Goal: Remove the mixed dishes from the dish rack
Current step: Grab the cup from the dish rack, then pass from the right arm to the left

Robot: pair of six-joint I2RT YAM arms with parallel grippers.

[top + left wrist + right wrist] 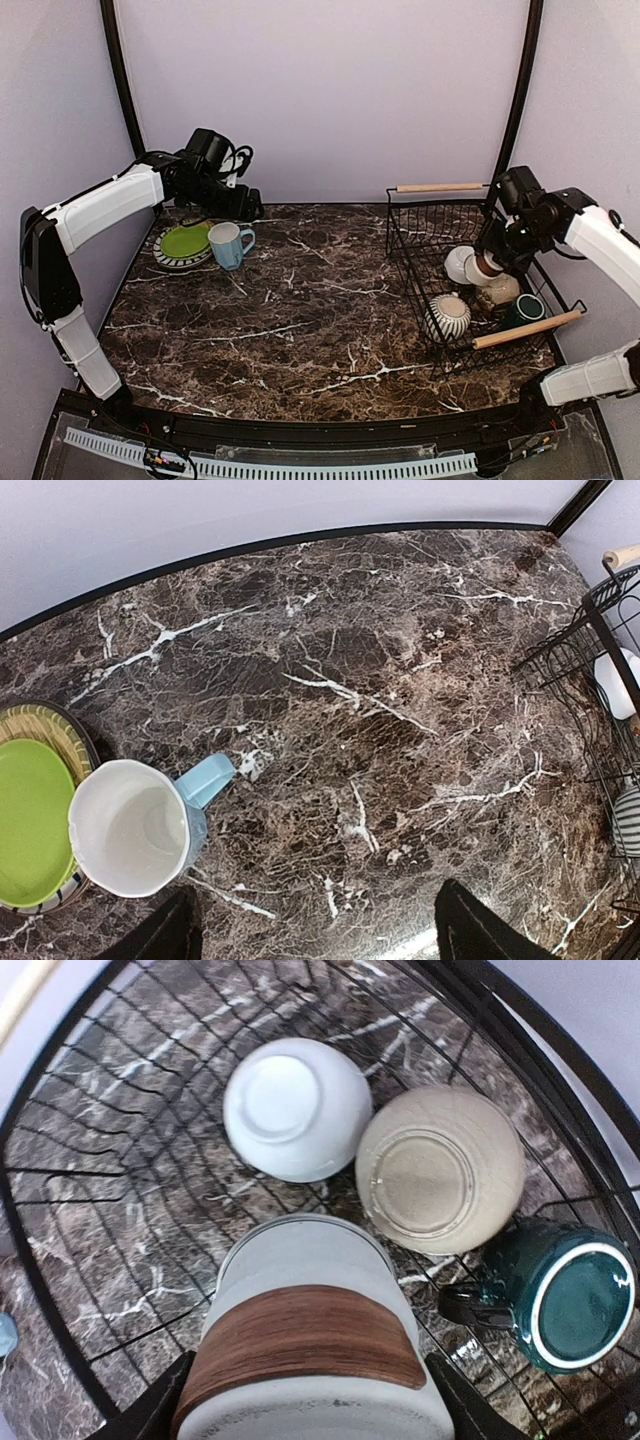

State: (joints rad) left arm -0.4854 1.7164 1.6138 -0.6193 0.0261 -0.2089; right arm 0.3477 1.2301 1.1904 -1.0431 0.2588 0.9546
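Over dish rack (524, 329), right jaws gripping grey cup (310, 1352), left jaws open near blue mug (135, 830)

- The grey cup (310, 1350) runs off the bottom edge.
- The green plate (25, 820) is cut by the left edge.
- The striped plate (55, 725) hides under it; only its rim shows.
- The rack (603, 640) is cut off on the right.

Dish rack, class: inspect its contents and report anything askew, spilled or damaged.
Nothing stands out: no spill or breakage shows. The white bowl and the round beige bowl lie base-up in the black wire dish rack, as draining dishes would; the grey brown-banded cup sits squarely in the right gripper.
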